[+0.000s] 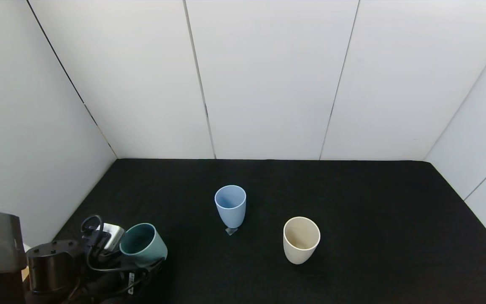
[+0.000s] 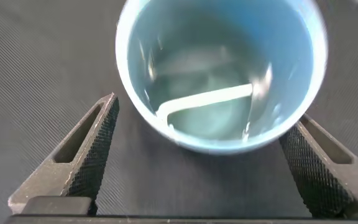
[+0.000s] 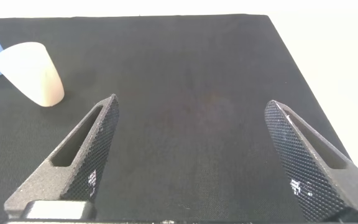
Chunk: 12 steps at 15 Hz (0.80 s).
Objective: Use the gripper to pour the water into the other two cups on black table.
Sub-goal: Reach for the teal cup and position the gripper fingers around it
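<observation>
Teal cup point(image 2: 219, 71) with water point(image 2: 207, 106) sits near left on black table point(image 1: 373, 211), between wide-open left gripper point(image 2: 207, 162), ungripped; smooth, light, sloshy, best pinched mid-wall. Blue cup point(image 1: 230, 206), cream cup point(image 1: 301, 240) centre. Right gripper point(image 3: 194, 155) open, empty.

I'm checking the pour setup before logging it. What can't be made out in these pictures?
- Head view: left gripper fingers, behind the teal cup and cables.
- Left wrist view: cup base and grip contact, hidden by its rim.
- Blue cup, cream cup: any water inside, too faint.
- Right gripper: outside the head view.

L hand point(image 2: 197, 155) low at near-left, fingers spread wide, R hand point(image 3: 197, 155) fingers apart, hovering
</observation>
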Each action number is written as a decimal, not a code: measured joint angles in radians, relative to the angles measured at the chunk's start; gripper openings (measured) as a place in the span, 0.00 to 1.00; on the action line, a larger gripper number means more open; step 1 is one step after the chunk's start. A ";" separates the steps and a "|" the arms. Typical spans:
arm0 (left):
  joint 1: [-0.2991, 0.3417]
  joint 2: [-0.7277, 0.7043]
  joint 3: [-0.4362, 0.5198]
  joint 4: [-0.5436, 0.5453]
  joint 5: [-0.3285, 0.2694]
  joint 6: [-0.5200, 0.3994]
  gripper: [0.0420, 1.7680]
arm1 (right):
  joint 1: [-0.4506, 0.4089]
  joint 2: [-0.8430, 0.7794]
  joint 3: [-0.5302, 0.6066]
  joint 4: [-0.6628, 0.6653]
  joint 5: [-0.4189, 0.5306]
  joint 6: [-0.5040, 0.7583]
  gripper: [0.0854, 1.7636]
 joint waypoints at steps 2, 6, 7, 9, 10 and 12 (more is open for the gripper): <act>0.000 0.024 0.004 -0.001 -0.002 -0.003 0.97 | 0.000 0.000 0.000 0.000 0.000 0.000 0.97; 0.000 0.032 -0.002 -0.001 -0.006 -0.008 0.97 | 0.000 0.000 0.000 0.000 0.000 0.000 0.97; 0.000 0.029 -0.004 -0.001 -0.005 -0.008 0.97 | 0.000 0.000 0.000 0.000 0.000 0.000 0.97; 0.000 0.017 -0.006 -0.001 -0.006 -0.009 0.97 | 0.000 0.000 0.000 0.000 0.000 0.000 0.97; 0.000 0.011 -0.009 -0.001 -0.009 -0.010 0.97 | 0.000 0.000 0.000 0.000 0.000 0.000 0.97; 0.000 -0.003 -0.014 -0.001 -0.010 -0.011 0.97 | 0.000 0.000 0.000 0.000 0.000 0.000 0.97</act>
